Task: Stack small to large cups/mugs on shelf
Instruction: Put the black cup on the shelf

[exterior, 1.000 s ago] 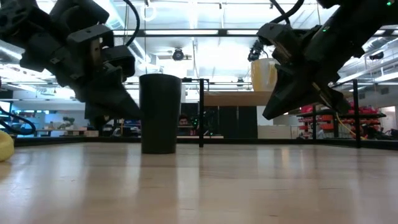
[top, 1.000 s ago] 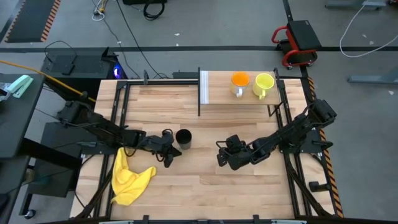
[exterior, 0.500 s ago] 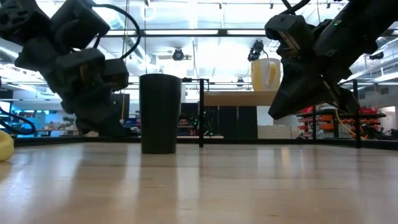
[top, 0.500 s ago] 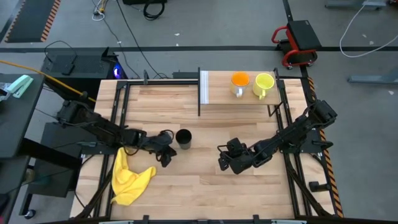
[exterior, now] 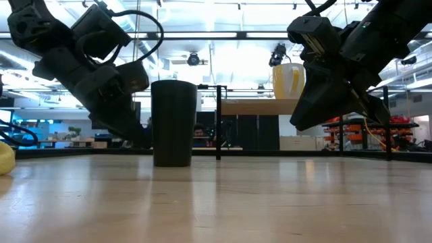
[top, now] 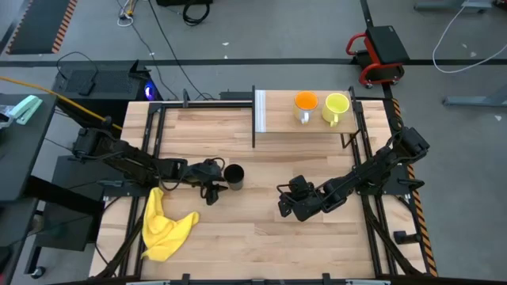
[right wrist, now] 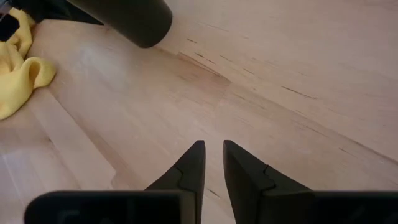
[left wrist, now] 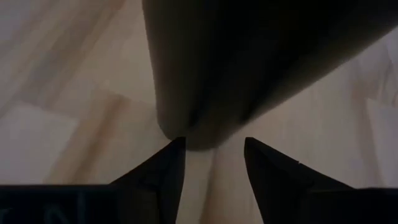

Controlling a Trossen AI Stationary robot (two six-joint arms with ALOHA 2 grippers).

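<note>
Two mugs (top: 320, 108) on the shelf (top: 281, 117) — tumbler (top: 234, 176) on the tabletop (top: 261, 229), cloth (top: 164, 228) left.

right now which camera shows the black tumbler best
The low view: the black tumbler stands upright, its whole side visible, with the left gripper close beside it. The high view shows its open top and only part of its side. The left wrist view has a blurred close-up; the right wrist view catches only part.

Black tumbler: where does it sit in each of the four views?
High: black tumbler left of centre, beside the left claw.
Low: left of centre, upright on the table.
Left wrist: fills the upper frame, close ahead.
Right wrist: top edge.
Shared landmark: yellow cloth.
</note>
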